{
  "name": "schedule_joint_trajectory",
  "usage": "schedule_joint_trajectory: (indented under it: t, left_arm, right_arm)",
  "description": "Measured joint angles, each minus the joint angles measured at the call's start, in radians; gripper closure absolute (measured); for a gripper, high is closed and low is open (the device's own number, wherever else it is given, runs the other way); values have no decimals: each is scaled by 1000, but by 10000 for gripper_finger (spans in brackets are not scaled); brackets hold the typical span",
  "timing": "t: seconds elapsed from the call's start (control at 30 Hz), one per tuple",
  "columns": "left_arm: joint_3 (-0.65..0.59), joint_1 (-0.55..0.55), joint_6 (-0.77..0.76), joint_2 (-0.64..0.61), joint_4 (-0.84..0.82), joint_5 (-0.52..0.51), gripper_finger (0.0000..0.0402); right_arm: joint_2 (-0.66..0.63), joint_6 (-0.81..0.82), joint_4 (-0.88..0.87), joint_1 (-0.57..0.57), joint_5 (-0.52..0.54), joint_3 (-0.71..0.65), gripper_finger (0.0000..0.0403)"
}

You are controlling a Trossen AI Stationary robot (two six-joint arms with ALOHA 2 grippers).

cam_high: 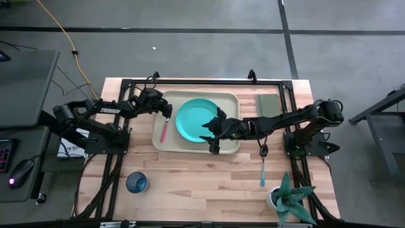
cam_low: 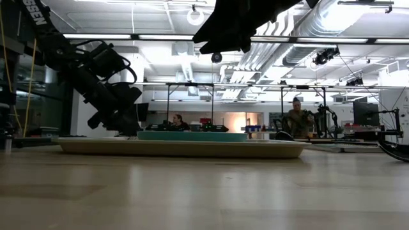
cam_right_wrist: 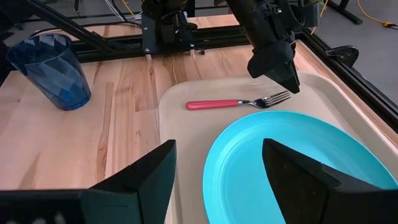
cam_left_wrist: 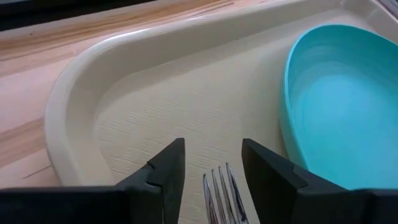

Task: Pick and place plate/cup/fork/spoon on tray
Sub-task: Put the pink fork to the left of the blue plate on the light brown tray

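While the fork lies flat: fork (cam_right_wrist: 239, 103) rests on the tray (cam_high: 230, 99) floor, just beside the plate (cam_high: 196, 120).
Left gripper (cam_left_wrist: 212, 163): jaws parted, astride the tines, gripping nothing; best lifted straight up so the fingers (cam_left_wrist: 169, 168) don't drag it.
Right gripper (cam_right_wrist: 217, 174): spread wide, empty, above the plate.
Left to fetch: cup (cam_high: 136, 182) and spoon (cam_high: 262, 166), both on the table (cam_high: 202, 177).

A: The fork (cam_left_wrist: 221, 196)'s handle?
B: Cut off in the left wrist view; only tines show.
A: And the plate (cam_left_wrist: 339, 102)?
B: Runs past the edge. In the low view, the spoon is perhaps hidden behind the tray (cam_low: 182, 148).
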Motion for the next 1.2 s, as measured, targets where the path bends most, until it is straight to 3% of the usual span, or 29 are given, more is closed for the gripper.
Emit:
schedule_joint_trajectory:
  t: [1.2]
  left_arm:
    - [0, 0, 37, 0, 0, 9, 261]
  right_arm:
    - [0, 10, 2, 0, 2, 0, 172]
